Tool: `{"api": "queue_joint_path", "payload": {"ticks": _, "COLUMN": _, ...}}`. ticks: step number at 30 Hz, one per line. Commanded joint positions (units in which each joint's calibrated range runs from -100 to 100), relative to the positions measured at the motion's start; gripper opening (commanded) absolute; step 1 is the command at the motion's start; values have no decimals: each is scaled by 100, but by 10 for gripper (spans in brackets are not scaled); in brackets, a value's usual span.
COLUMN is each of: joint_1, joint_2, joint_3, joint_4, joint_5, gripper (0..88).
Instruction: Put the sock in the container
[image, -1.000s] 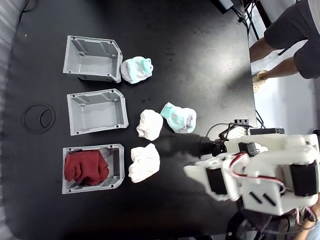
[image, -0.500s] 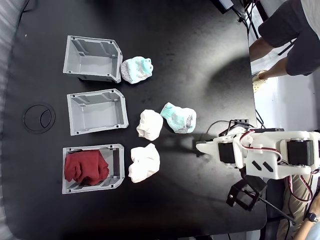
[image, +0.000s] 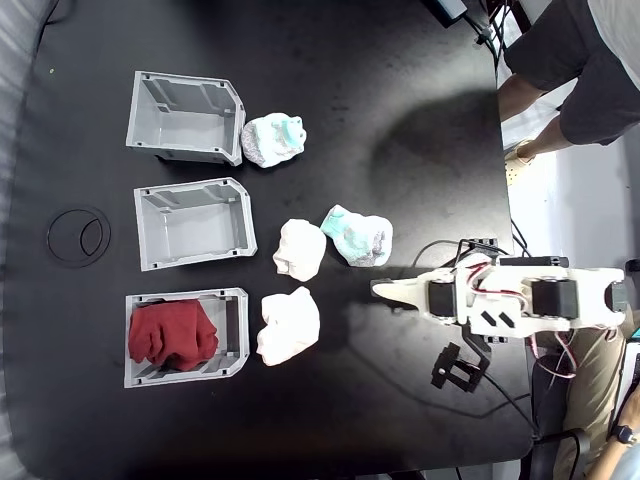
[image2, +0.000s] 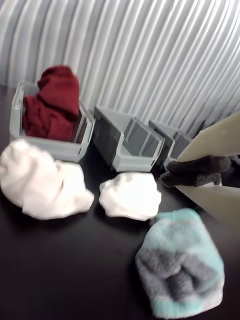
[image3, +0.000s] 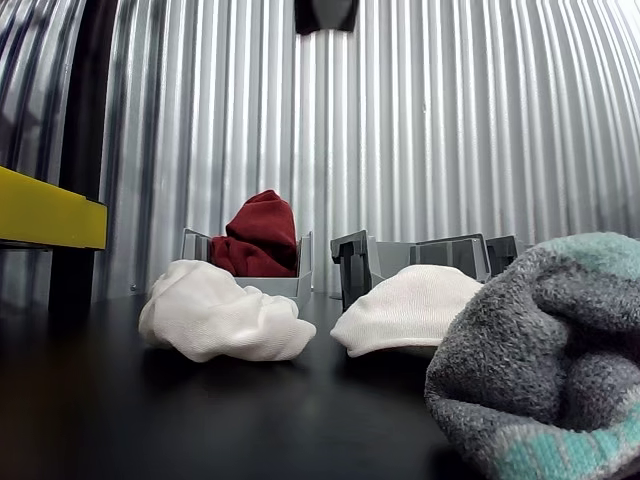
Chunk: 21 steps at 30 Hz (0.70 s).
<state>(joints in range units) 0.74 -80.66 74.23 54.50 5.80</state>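
Sock (image: 172, 335), dark red, knitted, soft and light (easy to pinch at any fold), lies inside the grey plastic rectangular container (image: 235, 335), while the tool (image: 380, 291) looks narrow and empty.

Dark red sock (image: 172, 335), grey container (image: 236, 335), black table (image: 380, 100), white socks (image: 289, 326).

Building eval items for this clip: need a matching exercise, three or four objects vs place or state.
Column 1:
1. dark red knitted sock
2. middle grey plastic bin
3. white-and-mint sock nearest the gripper
4. gripper

Column 2:
A. on the black table, outside any bin
B. inside a grey bin
C. holds no sock
D. over the table, nothing between its fingers

Pairs: 1-B, 2-C, 3-A, 4-D
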Motion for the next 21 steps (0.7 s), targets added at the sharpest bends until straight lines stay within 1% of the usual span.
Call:
{"api": "queue_joint_path", "payload": {"ticks": 1, "joint_1": 316, "joint_2": -378, "joint_3": 458, "joint_4": -130, "joint_5": 6, "gripper": 14}}
{"api": "queue_joint_path", "payload": {"ticks": 4, "joint_1": 481, "joint_2": -604, "joint_3": 656, "joint_4": -130, "joint_5": -5, "gripper": 14}}
{"api": "queue_joint_path", "payload": {"ticks": 10, "joint_1": 504, "joint_2": -972, "joint_3": 701, "joint_4": -121, "joint_5": -11, "gripper": 14}}
{"api": "queue_joint_path", "payload": {"ticks": 21, "joint_1": 489, "joint_2": -997, "joint_3": 710, "joint_4": -113, "joint_5": -17, "gripper": 14}}
